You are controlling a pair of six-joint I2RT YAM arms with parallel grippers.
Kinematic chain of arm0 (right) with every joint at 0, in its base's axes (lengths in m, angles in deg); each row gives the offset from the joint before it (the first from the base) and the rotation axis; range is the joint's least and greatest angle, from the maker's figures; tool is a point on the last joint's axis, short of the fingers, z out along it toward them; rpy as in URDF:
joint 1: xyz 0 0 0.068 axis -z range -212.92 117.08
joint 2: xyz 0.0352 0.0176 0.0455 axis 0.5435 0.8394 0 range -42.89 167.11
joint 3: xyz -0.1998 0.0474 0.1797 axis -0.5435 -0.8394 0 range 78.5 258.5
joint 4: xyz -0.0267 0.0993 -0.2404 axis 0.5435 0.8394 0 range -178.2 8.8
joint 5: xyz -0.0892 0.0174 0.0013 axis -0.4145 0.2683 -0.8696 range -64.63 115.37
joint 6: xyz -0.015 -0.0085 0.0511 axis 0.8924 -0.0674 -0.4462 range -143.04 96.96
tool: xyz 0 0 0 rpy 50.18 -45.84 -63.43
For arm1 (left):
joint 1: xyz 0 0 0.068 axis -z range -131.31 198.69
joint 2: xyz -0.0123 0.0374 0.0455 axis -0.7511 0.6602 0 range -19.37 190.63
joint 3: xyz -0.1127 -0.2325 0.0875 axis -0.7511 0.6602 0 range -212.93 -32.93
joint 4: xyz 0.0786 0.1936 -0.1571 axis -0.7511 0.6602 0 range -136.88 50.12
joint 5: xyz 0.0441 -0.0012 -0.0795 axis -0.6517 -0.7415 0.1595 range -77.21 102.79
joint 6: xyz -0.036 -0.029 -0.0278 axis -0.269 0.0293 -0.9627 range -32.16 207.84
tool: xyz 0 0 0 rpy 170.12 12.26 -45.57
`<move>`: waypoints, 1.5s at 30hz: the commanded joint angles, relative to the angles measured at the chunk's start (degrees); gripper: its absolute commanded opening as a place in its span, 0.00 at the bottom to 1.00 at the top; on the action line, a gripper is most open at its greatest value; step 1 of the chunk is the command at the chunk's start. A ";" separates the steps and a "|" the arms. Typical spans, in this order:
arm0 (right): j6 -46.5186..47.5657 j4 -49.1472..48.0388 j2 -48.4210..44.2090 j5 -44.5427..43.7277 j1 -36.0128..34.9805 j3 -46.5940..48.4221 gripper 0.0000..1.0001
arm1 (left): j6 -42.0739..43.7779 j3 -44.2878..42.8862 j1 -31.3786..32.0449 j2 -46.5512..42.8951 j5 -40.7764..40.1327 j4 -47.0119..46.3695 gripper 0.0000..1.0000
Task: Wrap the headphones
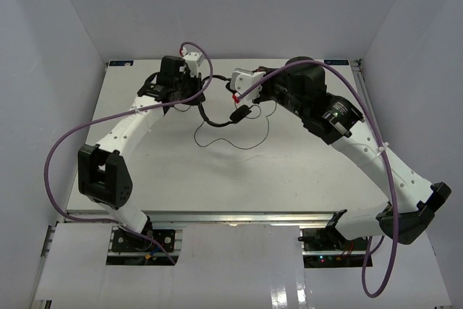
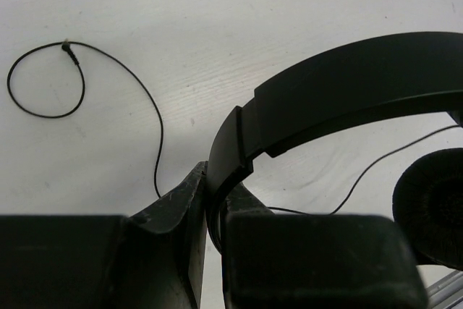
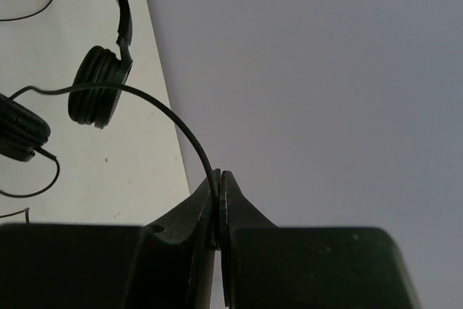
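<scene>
The left fingers (image 2: 197,186) are pinching shut on the one headband (image 2: 347,85) of the headphones, clamping the flat black band near the stepped joint where it is sliding into its outer sleeve. From that grip the band is arching away toward two o'clock, and one padded earcup (image 2: 434,208) is showing at four o'clock. Toward ten o'clock the single thin cord (image 2: 160,142) is lying on the white surface (image 2: 253,5), curling into one small closed loop with its plug end at the top.

The right fingers (image 3: 214,200) are closed together too, nipping that same cord (image 3: 173,117) between their tips. From there it is sweeping up in one arc toward ten o'clock, passing over the two earcups (image 3: 101,95). One cup is hanging on edge below the headband, the other is hanging farther out at nine o'clock.

From above, the one pair of headphones (image 1: 237,115) is hanging over the middle of the surface (image 1: 181,179), toward its far edge and between the two arms. The left arm is reaching in from eight o'clock and the right from four o'clock. Slack cord is trailing in loose curves toward six o'clock of the headphones. Two purple cables (image 1: 72,134) are looping along the arms, one on each.
</scene>
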 commanded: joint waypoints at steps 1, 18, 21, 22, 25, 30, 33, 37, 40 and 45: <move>1.36 -2.99 0.70 3.76 0.53 -1.53 0.08 | 4.67 4.20 1.65 -7.31 8.71 -3.49 0.00; -6.90 -9.14 7.45 22.56 9.48 -1.32 0.08 | 10.74 11.52 6.87 -18.00 19.22 -4.84 0.00; -8.84 -9.43 9.59 25.03 10.10 0.82 0.08 | 10.97 11.70 8.62 -18.60 19.66 -4.63 0.00; -9.30 -9.76 10.12 25.74 10.20 1.33 0.08 | 11.04 11.68 9.06 -18.63 19.81 -4.51 0.00; -11.22 -10.33 12.27 27.51 10.53 3.62 0.08 | 11.26 11.68 10.89 -18.66 19.83 -4.32 0.00; -15.04 -10.08 16.44 31.67 10.88 7.17 0.08 | 10.61 10.84 12.96 -19.14 19.80 -4.18 0.00; -17.40 -10.23 17.81 33.78 11.15 7.51 0.08 | 10.19 10.54 13.59 -19.98 19.60 -4.21 0.00; -21.05 -10.09 19.20 37.76 11.80 7.05 0.08 | 9.75 10.45 13.84 -21.13 19.86 -4.20 0.00; -22.77 -10.07 20.25 38.86 11.79 6.17 0.08 | 9.51 10.45 13.84 -21.44 19.86 -4.24 0.00; -25.25 -10.24 21.71 39.44 12.27 6.12 0.08 | 9.24 10.19 13.93 -21.97 19.94 -4.29 0.00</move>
